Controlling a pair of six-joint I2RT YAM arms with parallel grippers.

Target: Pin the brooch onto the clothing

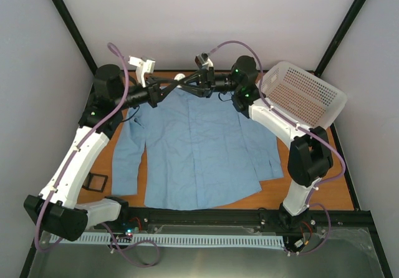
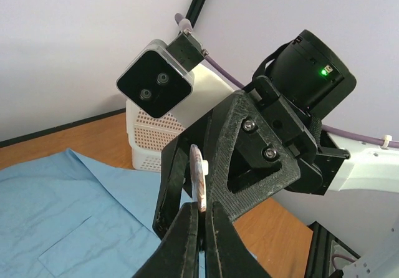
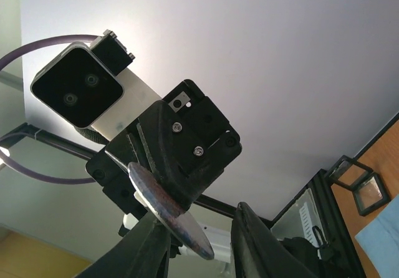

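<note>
Left claw [image 2: 201, 214]: clamped on the lower edge of the brooch [image 2: 198, 175], which stands upright.
Right claw [image 3: 199, 220]: jaws apart either side of the brooch, not gripping.
Place: in the air, above the far edge of the shirt [image 1: 199, 147].
Step, my guess: regrip. My right claw should close flat on both faces before my left lets go.

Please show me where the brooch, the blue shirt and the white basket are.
brooch [image 2: 198, 178], left wrist view, on its thin edge.
blue shirt [image 1: 199, 153], top view, on the front panel.
white basket [image 1: 303, 97], top view, on its perforated wall.
</note>
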